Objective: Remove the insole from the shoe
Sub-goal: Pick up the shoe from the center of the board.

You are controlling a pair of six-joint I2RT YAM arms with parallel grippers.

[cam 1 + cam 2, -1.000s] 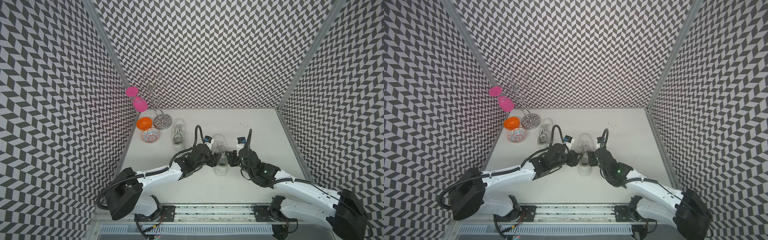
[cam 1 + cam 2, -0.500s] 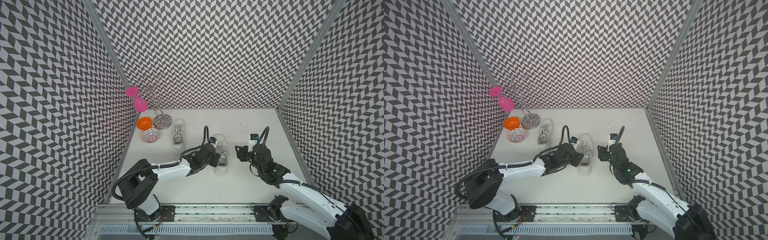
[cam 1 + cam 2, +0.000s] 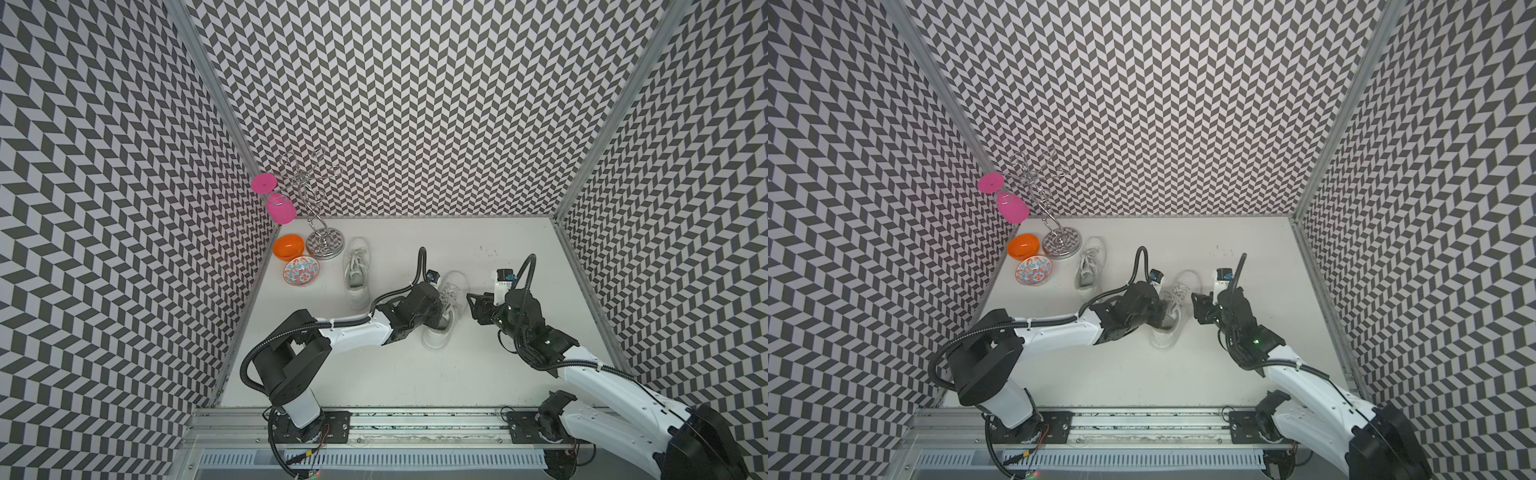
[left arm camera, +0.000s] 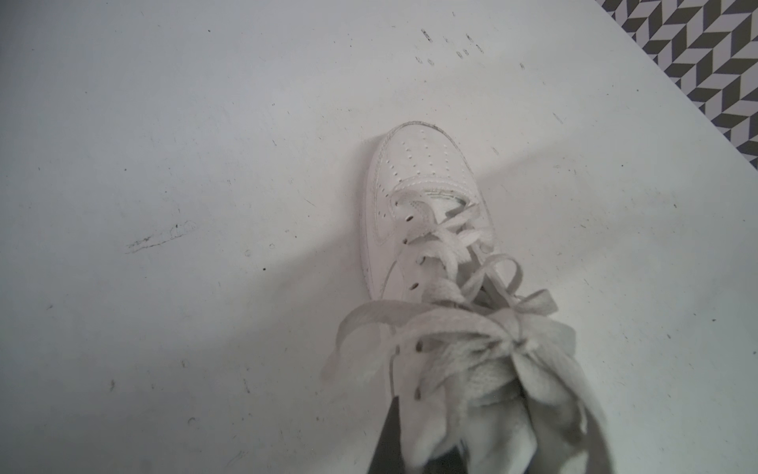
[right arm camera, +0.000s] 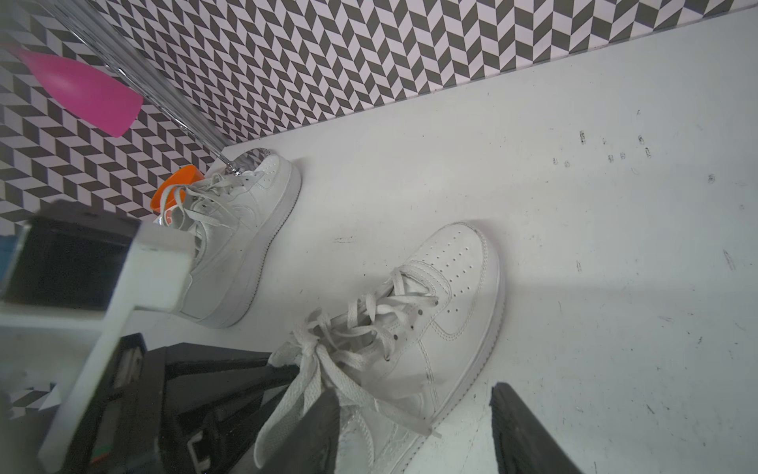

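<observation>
In both top views, a white leather lace-up sneaker [image 3: 452, 286] [image 3: 1185, 286] stands upright. The left gripper [image 3: 441, 319] reaches into the sneaker's opening, and the right gripper [image 3: 473, 306] is just beside the sneaker.

Left wrist view: the left gripper is clenched among pale lining and laces. The insole cannot be made out.

Right wrist view: the right gripper's jaws are spread wide near the sneaker's laces.

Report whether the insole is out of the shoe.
Not out: no insole lies on the table; the left gripper is shut inside the shoe. Whether it grips the insole, cannot tell.
</observation>
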